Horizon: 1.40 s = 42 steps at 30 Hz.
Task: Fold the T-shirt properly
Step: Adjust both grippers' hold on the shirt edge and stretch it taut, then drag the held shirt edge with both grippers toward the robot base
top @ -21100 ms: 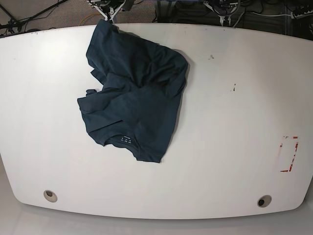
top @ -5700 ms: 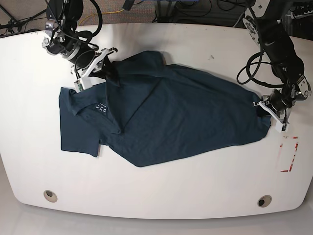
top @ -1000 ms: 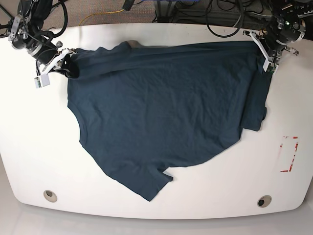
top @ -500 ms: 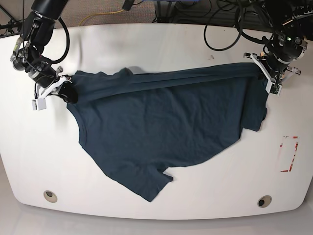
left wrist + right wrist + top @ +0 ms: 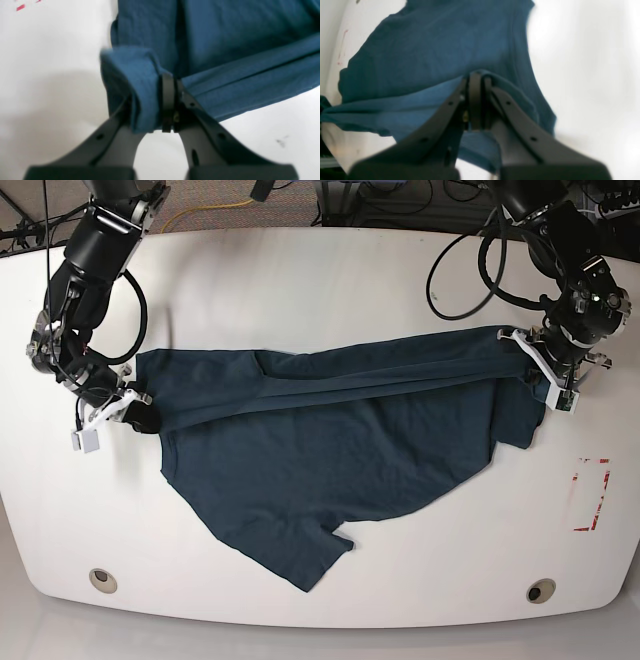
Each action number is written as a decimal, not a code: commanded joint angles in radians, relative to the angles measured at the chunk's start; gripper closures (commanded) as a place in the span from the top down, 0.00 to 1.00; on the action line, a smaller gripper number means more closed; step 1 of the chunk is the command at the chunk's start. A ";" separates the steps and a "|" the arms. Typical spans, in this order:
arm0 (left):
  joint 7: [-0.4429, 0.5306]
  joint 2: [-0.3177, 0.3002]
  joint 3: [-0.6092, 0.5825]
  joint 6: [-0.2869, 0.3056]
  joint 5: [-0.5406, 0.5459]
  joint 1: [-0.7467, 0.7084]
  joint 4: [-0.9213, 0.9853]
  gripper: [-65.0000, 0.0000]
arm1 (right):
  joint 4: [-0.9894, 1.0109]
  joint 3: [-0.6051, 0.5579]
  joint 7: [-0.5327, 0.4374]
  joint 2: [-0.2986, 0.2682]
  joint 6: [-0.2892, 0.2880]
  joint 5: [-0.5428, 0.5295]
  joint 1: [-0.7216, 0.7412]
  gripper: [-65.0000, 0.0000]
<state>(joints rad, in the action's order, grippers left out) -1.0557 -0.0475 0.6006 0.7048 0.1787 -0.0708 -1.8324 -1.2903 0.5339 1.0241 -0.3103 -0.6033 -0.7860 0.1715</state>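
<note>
The T-shirt (image 5: 330,450), a crumpled heap at the start, is now spread wide across the bench (image 5: 400,600). Over the last second both arms come toward the near side: the right gripper (image 5: 140,420) and left gripper (image 5: 535,375) carry the shirt's far edge forward, so the long band folded over the body now lies a little further from the far rim.

Matt cloth T-shirt (image 5: 330,440), smooth glossy white table (image 5: 320,290)

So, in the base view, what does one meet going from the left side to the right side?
Right pincer shut on the shirt's edge → T-shirt spread over the table → left pincer shut on its other edge → red marking.
</note>
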 commanded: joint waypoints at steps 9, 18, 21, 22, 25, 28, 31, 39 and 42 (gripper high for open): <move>0.012 -0.073 0.005 -0.007 -0.006 0.122 0.165 0.00 | 0.064 -0.085 -0.167 -0.028 -0.002 0.107 0.055 0.00; 0.012 -0.105 0.006 -0.007 -0.002 0.162 0.237 0.52 | 0.074 -0.085 -0.224 -0.022 -0.002 0.265 0.070 0.34; 0.012 -0.105 0.006 -0.007 0.000 0.164 0.225 0.66 | 0.059 -0.085 -0.224 -0.028 -0.002 0.268 0.069 0.61; 0.012 -0.108 0.006 -0.007 0.000 0.164 0.224 0.67 | 0.045 -0.082 -0.224 -0.030 -0.002 0.268 0.064 0.67; 0.012 -0.110 0.006 -0.007 0.000 0.193 0.221 0.67 | -0.005 -0.080 -0.224 -0.049 -0.002 0.273 0.038 0.76; 0.012 -0.111 0.008 -0.007 0.000 0.184 0.191 0.67 | -0.088 -0.080 -0.219 -0.066 0.000 0.268 -0.003 0.75; 0.012 -0.136 0.003 -0.007 0.002 0.141 0.148 0.67 | -0.179 -0.079 -0.207 -0.074 0.006 0.279 -0.059 0.75; 0.090 -0.137 0.003 -0.007 0.002 0.030 0.155 0.67 | -0.211 -0.064 -0.229 -0.091 0.004 0.311 -0.181 0.75; 0.173 -0.137 -0.014 -0.007 0.002 0.001 0.185 0.67 | -0.188 -0.056 -0.247 -0.083 0.001 0.346 -0.183 0.75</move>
<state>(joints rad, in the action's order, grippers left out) -0.9264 -0.1722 0.5991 0.6975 0.1677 -0.0742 -1.6470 -1.4708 0.4725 0.8124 -0.3763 -0.5987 -0.4309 -0.0349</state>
